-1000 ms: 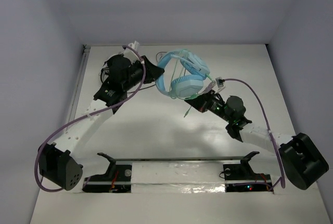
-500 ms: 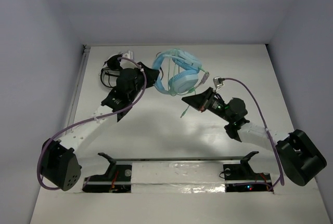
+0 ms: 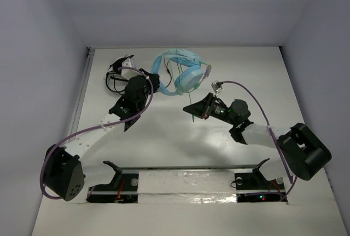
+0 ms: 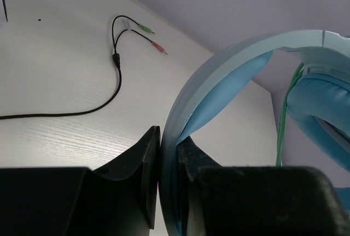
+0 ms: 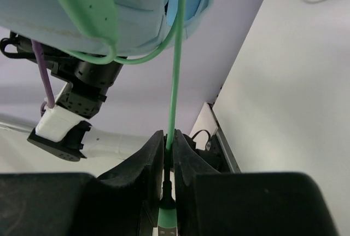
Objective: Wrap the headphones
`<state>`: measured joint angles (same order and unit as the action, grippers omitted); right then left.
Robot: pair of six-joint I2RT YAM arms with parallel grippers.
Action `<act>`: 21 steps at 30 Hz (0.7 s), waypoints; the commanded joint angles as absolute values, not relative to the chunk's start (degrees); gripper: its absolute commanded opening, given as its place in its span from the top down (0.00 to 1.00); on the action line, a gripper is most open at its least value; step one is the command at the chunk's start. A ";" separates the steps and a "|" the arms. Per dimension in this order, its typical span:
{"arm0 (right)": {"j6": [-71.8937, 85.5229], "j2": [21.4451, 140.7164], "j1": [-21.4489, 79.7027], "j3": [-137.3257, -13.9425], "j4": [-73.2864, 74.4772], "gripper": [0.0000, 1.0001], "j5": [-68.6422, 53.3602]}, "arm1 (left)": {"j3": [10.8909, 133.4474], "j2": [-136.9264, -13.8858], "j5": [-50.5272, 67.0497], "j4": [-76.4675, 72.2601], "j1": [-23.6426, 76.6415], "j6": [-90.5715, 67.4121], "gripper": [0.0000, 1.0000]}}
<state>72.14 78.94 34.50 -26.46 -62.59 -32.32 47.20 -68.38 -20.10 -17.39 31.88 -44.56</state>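
The light blue headphones (image 3: 183, 74) hang in the air over the far middle of the table. My left gripper (image 3: 157, 81) is shut on their curved blue headband (image 4: 213, 82), which runs up between my jaws in the left wrist view. My right gripper (image 3: 188, 107) is shut on the thin pale green cable (image 5: 176, 82) near its plug end (image 5: 167, 222). The cable runs up from my jaws to an ear cup (image 5: 109, 11), where a green inline piece (image 5: 82, 0) hangs. Part of the cable also shows in the left wrist view (image 4: 284, 121).
Black and white headphones (image 3: 117, 72) lie at the far left of the table (image 3: 164, 137). Their dark cable with green and red plugs (image 4: 150, 36) lies on the table. A metal rail (image 3: 82, 93) runs along the left edge. Walls enclose the table.
Both arms have swung left, carrying the headphones left and turning them. My right gripper has moved left and toward the middle with the cable.
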 commanded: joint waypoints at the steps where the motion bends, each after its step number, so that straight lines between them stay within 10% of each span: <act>1: 74.61 81.20 35.60 -27.25 -70.82 0.82 -35.24 | 46.94 -66.53 -26.71 -27.07 32.87 -45.71 1.00; 21: 79.26 86.48 35.60 -23.38 -73.03 0.75 -24.09 | 42.54 -80.15 -28.83 -32.08 40.17 -45.70 1.00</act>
<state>76.27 85.71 34.98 -23.53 -66.63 -26.89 41.85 -80.84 -27.75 -24.05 39.00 -43.62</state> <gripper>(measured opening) 0.253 0.116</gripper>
